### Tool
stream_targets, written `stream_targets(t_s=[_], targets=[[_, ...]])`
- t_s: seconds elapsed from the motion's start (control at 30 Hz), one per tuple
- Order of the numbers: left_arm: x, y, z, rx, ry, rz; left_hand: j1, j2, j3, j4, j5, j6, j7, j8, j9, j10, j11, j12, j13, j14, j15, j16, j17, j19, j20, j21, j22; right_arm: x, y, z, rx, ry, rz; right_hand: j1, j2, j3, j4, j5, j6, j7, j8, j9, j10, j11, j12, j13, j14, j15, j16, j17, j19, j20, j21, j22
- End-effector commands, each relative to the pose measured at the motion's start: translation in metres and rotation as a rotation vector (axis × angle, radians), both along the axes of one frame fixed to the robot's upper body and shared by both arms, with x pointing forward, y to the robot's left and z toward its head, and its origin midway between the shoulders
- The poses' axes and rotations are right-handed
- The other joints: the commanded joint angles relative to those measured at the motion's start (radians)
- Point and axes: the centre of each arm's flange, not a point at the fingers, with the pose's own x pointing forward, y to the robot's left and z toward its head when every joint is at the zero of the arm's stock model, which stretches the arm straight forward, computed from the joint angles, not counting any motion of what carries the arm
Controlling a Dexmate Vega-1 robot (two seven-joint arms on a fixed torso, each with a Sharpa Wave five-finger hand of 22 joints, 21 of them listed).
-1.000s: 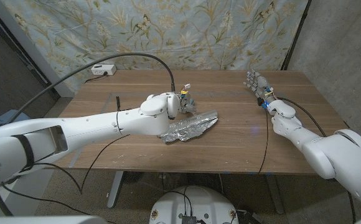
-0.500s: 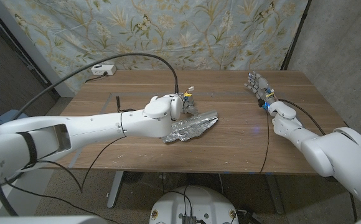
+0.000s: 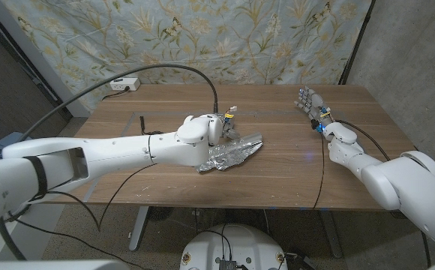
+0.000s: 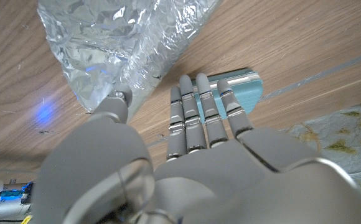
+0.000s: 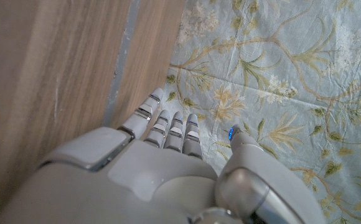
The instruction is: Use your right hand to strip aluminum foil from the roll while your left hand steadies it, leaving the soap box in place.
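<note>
Foil [image 3: 229, 154], one crumpled sheet or flattened roll, lies near the middle of the counter [image 3: 157, 180], its long axis slanting from the near left up toward the far right; the left robot hand [image 3: 202, 129] hovers just beside its far-left edge, and in the left wrist view that left robot hand [image 4: 193, 162] holds nothing, fingers straight and close together, reaching toward the foil [image 4: 118, 43] and over one pale blue soap box [image 4: 236, 87] that sits just beside the foil's edge; whether the fingertips touch the box I cannot tell; the right robot hand [image 3: 330, 129] stands well apart at the far right of the counter, fingers extended and empty, pointing toward the floral backdrop [image 5: 280, 81]; so the foil lies leftward and nearer from the right robot hand, which I judge must cross only a small part of the counter to strip it, while the left is already alongside to steady it; count: one foil piece, one soap box, two robot hands.
</note>
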Motion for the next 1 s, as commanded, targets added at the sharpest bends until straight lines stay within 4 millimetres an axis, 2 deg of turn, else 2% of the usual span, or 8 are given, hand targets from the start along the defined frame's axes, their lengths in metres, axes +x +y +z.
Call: stream_targets(t_s=[0.03, 0.27, 0.33, 0.57, 0.63, 1.0], targets=[[-0.002, -0.004, -0.005, 0.045, -0.012, 0.011, 0.004, -0.009, -0.004, -0.002, -0.005, -0.005, -0.005, -0.004, 0.002, -0.006, 0.001, -0.006, 0.003, -0.007, 0.002, 0.004, 0.004, -0.006, 0.000, 0.003, 0.006, 0.001, -0.002, -0.006, 0.018, 0.017, 0.001, -0.006, 0.002, 0.002, -0.005, -0.002, 0.006, 0.005, 0.007, 0.004, 0.002, -0.001, 0.004, 0.002, 0.004, 0.008, 0.005, 0.001, -0.002, -0.007, 0.000, 0.005], [-0.004, -0.006, -0.009, 0.065, -0.035, 0.022, 0.004, -0.006, -0.003, 0.000, -0.006, -0.016, -0.001, -0.009, 0.002, -0.016, 0.004, -0.015, 0.007, -0.020, 0.008, 0.002, 0.003, -0.014, 0.000, 0.003, 0.008, 0.004, -0.002, -0.010, 0.033, 0.040, 0.002, -0.007, 0.002, 0.002, -0.005, -0.003, 0.006, 0.004, 0.007, 0.004, 0.002, -0.002, 0.004, 0.002, 0.004, 0.008, 0.005, 0.001, -0.002, -0.005, 0.000, 0.005], [-0.004, -0.006, -0.009, 0.063, -0.035, 0.024, 0.003, -0.005, -0.002, 0.001, -0.006, -0.028, -0.001, -0.014, 0.002, -0.027, 0.018, -0.024, 0.009, -0.027, 0.011, 0.000, 0.002, -0.018, 0.000, 0.003, 0.010, 0.004, -0.002, -0.011, 0.035, 0.046, 0.003, -0.008, 0.002, 0.002, -0.006, -0.003, 0.006, 0.004, 0.007, 0.004, 0.002, -0.001, 0.004, 0.002, 0.003, 0.008, 0.005, 0.001, -0.002, -0.005, 0.000, 0.005], [-0.004, -0.006, -0.010, 0.066, -0.039, 0.027, -0.003, -0.003, -0.001, 0.004, -0.006, -0.042, 0.000, -0.019, 0.001, -0.042, 0.026, -0.039, 0.010, -0.039, 0.023, -0.008, -0.003, -0.025, 0.001, 0.004, 0.013, 0.006, -0.004, -0.015, 0.043, 0.070, -0.003, -0.008, 0.003, 0.003, -0.006, -0.003, 0.005, 0.004, 0.006, 0.004, 0.002, -0.002, 0.004, 0.002, 0.004, 0.008, 0.005, 0.001, -0.002, -0.005, 0.000, 0.005], [-0.004, -0.007, -0.012, 0.070, -0.033, 0.030, -0.005, -0.004, 0.001, 0.004, -0.005, -0.046, 0.001, -0.019, 0.001, -0.054, 0.036, -0.051, 0.006, -0.042, 0.031, -0.011, -0.006, -0.028, 0.001, 0.004, 0.014, 0.006, -0.005, -0.016, 0.049, 0.076, -0.004, -0.009, 0.003, 0.003, -0.006, -0.003, 0.005, 0.004, 0.006, 0.004, 0.001, -0.001, 0.004, 0.002, 0.005, 0.008, 0.006, 0.001, -0.002, -0.005, 0.000, 0.005], [-0.002, -0.010, -0.015, 0.083, -0.024, 0.025, -0.016, -0.003, 0.004, 0.007, -0.004, -0.092, 0.004, -0.029, -0.002, -0.077, 0.056, -0.085, -0.002, -0.076, 0.050, -0.029, -0.016, -0.051, 0.001, 0.003, 0.019, 0.007, -0.011, -0.024, 0.074, 0.100, -0.014, -0.009, 0.004, 0.004, -0.008, -0.003, 0.005, 0.003, 0.006, 0.004, 0.002, -0.002, 0.004, 0.002, 0.004, 0.008, 0.005, 0.001, -0.002, -0.002, 0.000, 0.005]])
